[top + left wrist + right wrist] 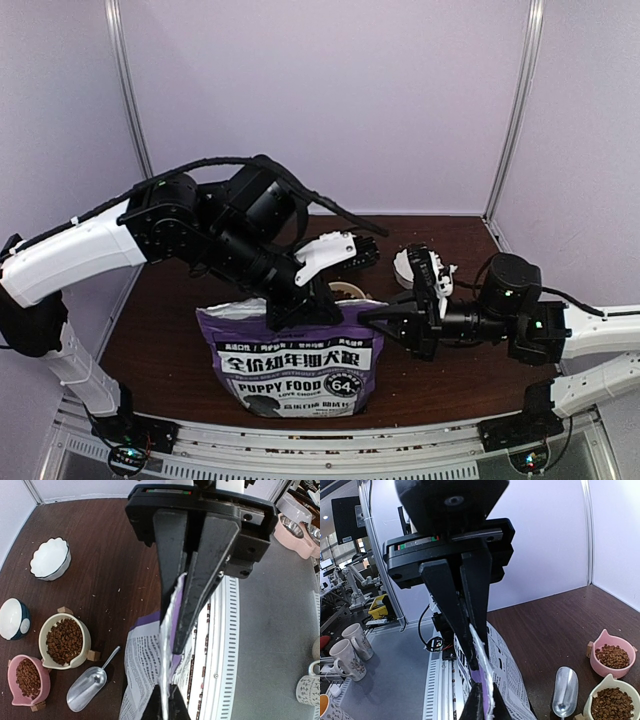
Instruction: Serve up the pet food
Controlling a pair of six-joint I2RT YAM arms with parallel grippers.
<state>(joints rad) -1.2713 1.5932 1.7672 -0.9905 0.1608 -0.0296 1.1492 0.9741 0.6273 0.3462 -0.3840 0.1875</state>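
Nearest, at 6 o'clock on the dark wooden desk [150, 330], stands the purple-and-white soft printed feed bag [296, 365]. The left end effector [174, 640] and the right end effector [473, 656] are each pressed together on its top edge.

Beyond, at 8 o'clock in the left wrist view and well apart from both, the reddish-brown dry kibble [64, 641] lies in a cream bowl [87, 642] and a pink bowl [45, 687].

Judged light, loose and prone to scatter. Lift it with the silver metal scoop [86, 689], held by the handle.

PUPPY FOOD bag [295, 365] stands upright on the tabletop [160, 350] near me; my left fingers [298, 312] meet its top edge, my right fingers [380, 318] its top right corner.
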